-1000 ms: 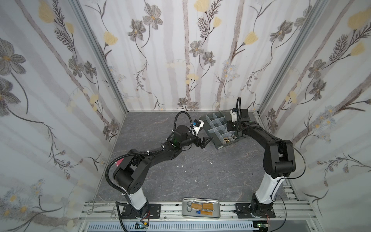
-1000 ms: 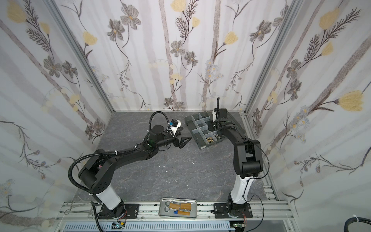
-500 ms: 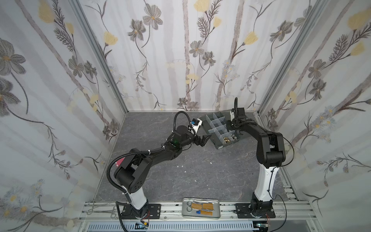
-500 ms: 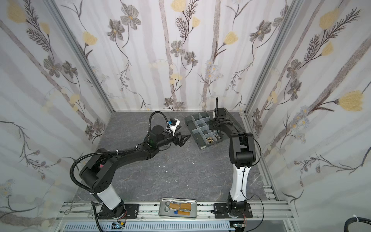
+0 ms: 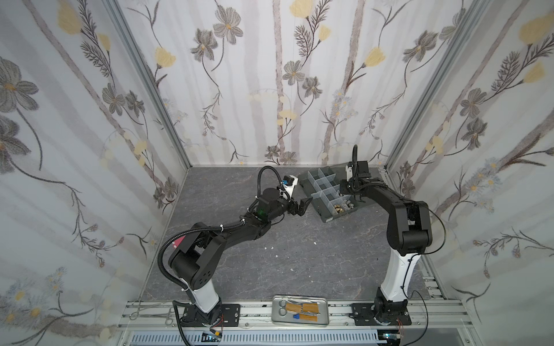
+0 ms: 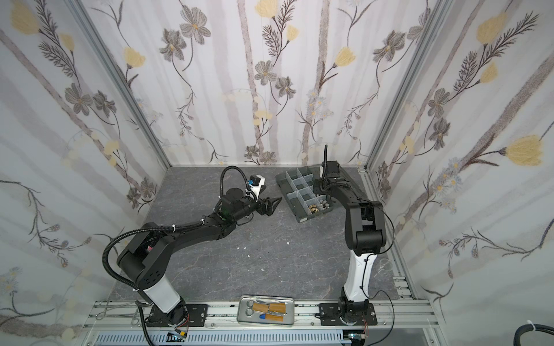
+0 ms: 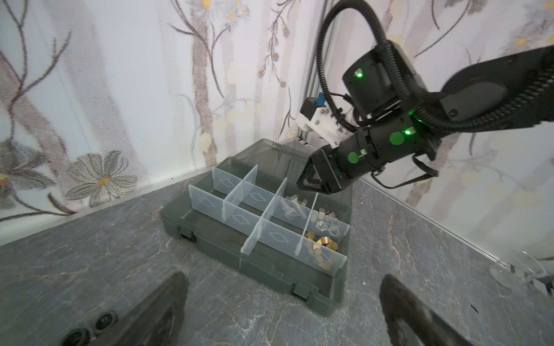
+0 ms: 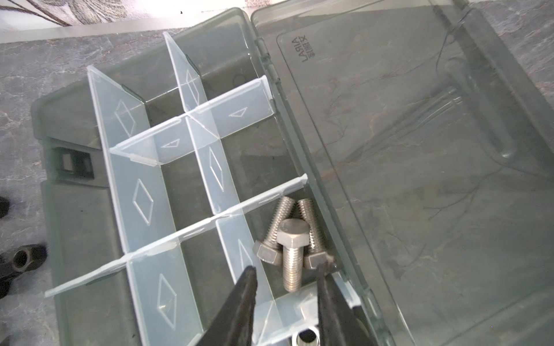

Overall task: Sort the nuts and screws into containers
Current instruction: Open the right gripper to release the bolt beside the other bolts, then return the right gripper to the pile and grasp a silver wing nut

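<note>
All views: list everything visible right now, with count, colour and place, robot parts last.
organizer box: one, dark grey with pale dividers, back right of table
lid: one, smoky, open flat on the box's far side
bolts: three, silver, cell by the hinge
brass nuts: several, gold, near-end cell on the latch side
silver nuts: several, near-end cell beside the brass ones
white specks: a few, mid-table
metal tray: one, silver, front rail
table: one, dark grey marbled
left gripper: black, open, beside the box
right gripper: black, open, over the bolts
</note>
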Robot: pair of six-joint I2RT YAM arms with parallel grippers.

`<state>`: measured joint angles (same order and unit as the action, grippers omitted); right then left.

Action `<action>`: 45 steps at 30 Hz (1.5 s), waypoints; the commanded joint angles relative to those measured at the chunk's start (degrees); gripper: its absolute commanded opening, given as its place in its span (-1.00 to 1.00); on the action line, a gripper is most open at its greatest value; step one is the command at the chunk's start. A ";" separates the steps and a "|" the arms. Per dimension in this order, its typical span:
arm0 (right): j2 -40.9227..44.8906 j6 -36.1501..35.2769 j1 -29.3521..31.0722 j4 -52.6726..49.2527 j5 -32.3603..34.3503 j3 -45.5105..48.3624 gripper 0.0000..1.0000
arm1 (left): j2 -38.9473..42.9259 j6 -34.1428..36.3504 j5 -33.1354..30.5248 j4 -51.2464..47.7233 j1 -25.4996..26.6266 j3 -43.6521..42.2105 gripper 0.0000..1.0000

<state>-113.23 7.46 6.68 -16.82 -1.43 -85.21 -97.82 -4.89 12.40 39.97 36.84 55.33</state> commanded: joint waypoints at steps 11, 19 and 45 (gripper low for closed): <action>13.29 3.43 17.57 21.49 -10.65 16.57 -0.38 | 3.83 -8.14 -13.99 -6.50 -5.20 -2.78 0.79; -1.15 3.77 28.09 19.59 -11.48 5.79 -0.35 | 11.67 -7.15 -14.91 -2.55 -8.95 -14.63 0.86; -21.05 1.34 31.84 10.72 -6.92 -12.08 -0.42 | 17.08 -5.75 -13.15 6.65 -9.51 -24.18 1.00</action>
<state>-133.80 9.32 38.35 -5.65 -8.58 -97.47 -80.64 -10.52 -1.45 44.36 27.40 30.44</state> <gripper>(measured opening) 0.303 0.997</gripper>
